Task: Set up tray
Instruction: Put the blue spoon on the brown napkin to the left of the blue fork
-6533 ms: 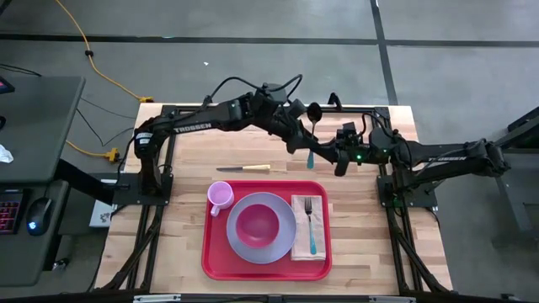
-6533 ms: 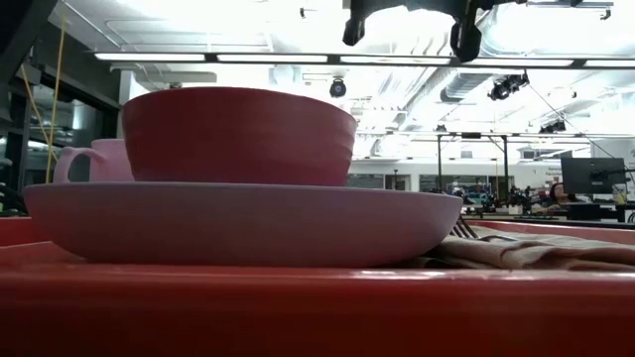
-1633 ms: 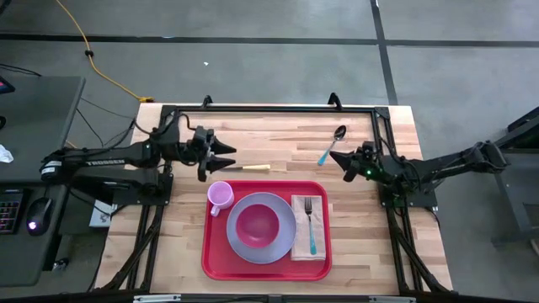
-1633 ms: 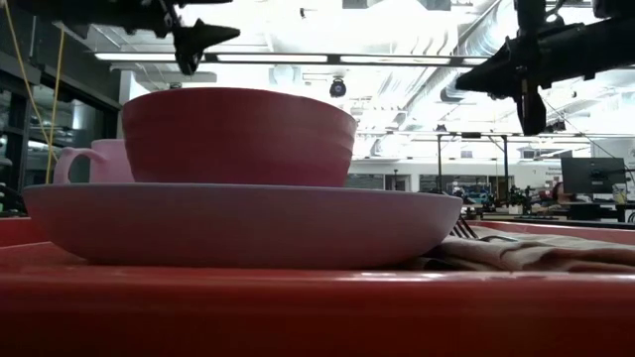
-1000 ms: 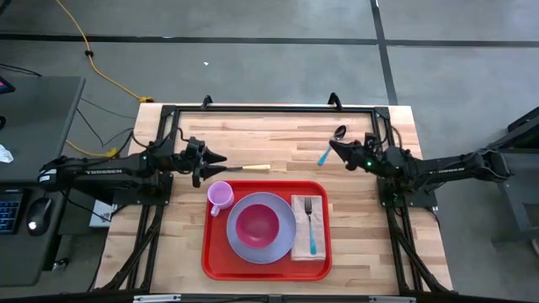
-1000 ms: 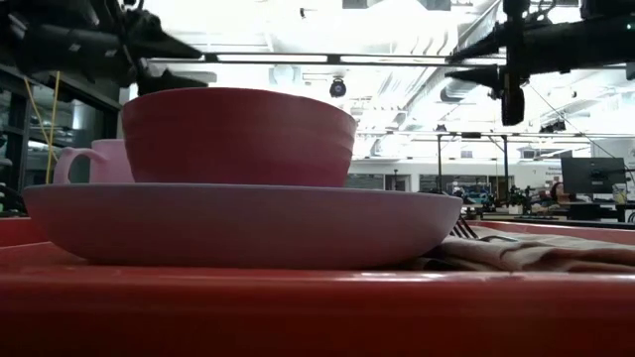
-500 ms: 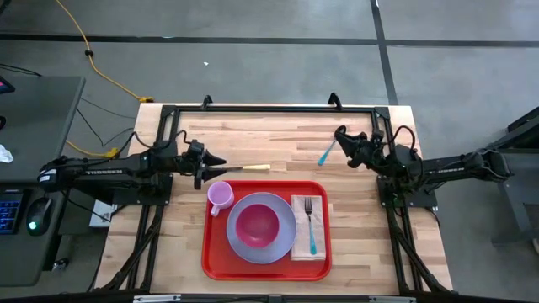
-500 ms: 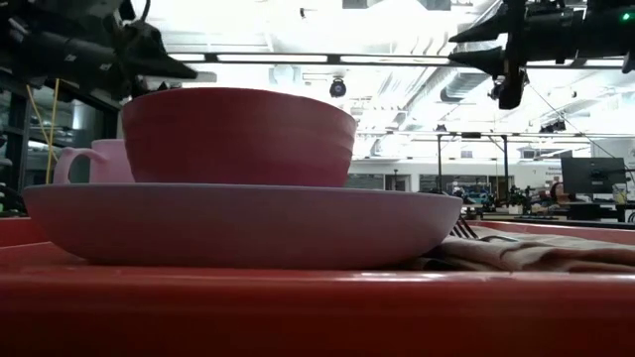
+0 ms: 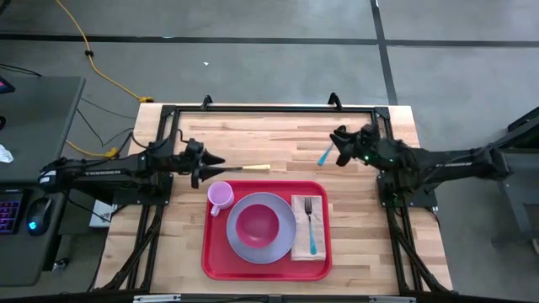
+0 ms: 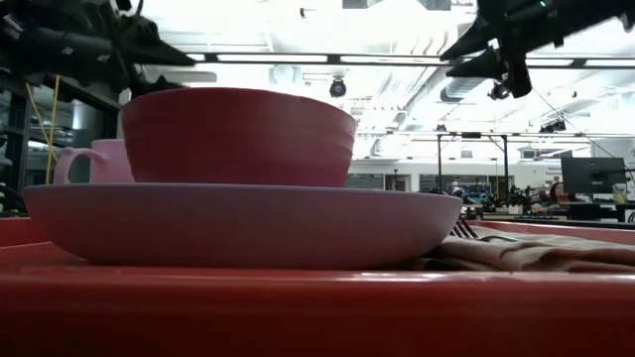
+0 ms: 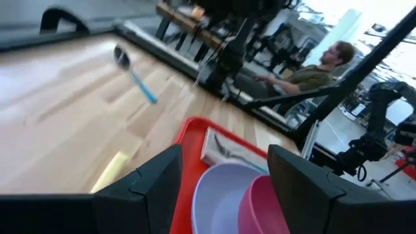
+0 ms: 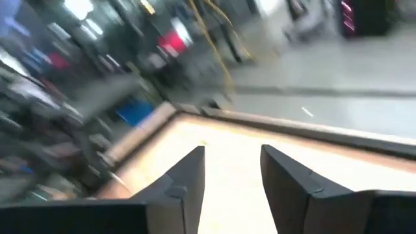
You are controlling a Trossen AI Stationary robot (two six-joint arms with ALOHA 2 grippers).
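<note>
Light wooden slatted desk (image 9: 278,143) on a grey concrete floor, black frame rails around its far half. The large flat red plastic rectangular tray (image 9: 212,252) lies at 6 o'clock on the desk, near the front edge. It carries a round lavender plate (image 9: 240,240) with a pink bowl (image 9: 257,223) at its centre, a small pink mug (image 9: 220,195) at the tray's 10 o'clock corner, and a tan napkin (image 9: 301,244) at 3 o'clock bearing a teal-handled fork (image 9: 312,225). A knife with a pale yellow handle (image 9: 246,168) lies on bare wood just beyond the tray at 12 o'clock. A blue-handled spoon (image 9: 325,155) lies at 1 o'clock. The left gripper (image 9: 212,164), fingers spread apart, hovers beside the knife's blade end. The right gripper (image 9: 337,143), fingers likewise parted, sits over the spoon's bowl end.
</note>
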